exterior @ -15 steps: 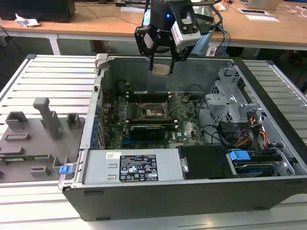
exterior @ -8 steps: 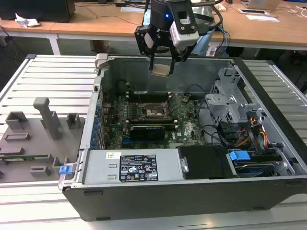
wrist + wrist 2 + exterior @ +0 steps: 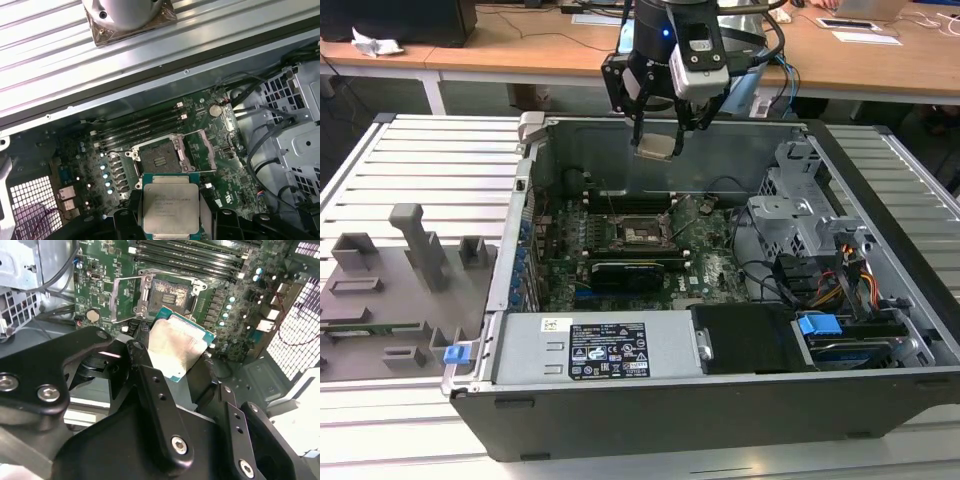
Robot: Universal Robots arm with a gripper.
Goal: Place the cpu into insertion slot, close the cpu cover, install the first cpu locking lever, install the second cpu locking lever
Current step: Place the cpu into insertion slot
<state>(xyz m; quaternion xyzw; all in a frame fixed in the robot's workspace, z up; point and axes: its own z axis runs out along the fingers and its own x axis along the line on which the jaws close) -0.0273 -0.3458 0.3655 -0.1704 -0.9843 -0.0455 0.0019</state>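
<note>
Slatted metal surface (image 3: 420, 150) carries an open computer case (image 3: 620, 420) with its side off. The motherboard (image 3: 715, 265) lies flat on the case floor. The tool (image 3: 658, 138) hangs in front of the case's far wall in the exterior view, well above the board. Its fingers (image 3: 147, 375) are pressed in on the cpu (image 3: 654, 149), pinching it by two opposite edges. The insertion slot (image 3: 159, 159) is bare, with its contact field exposed. The cpu cover (image 3: 202, 150) is swung open and lies just beside the slot. Nothing is seated yet: in both wrist views the chip is held apart from the socket, which is in sight beyond it. Handling, by my judgement: light, thin and rigid. The metal lid is smooth, so a loose edge grip could let it slide. The underside contacts and the socket pins are the fragile parts, so take it by the board edges only, keep it level and do not press down. Looks: a small flat square with a silvery-tan top, a dull smudged sheen and faint print. A narrow green-teal rim of board shows around the lid.
</note>
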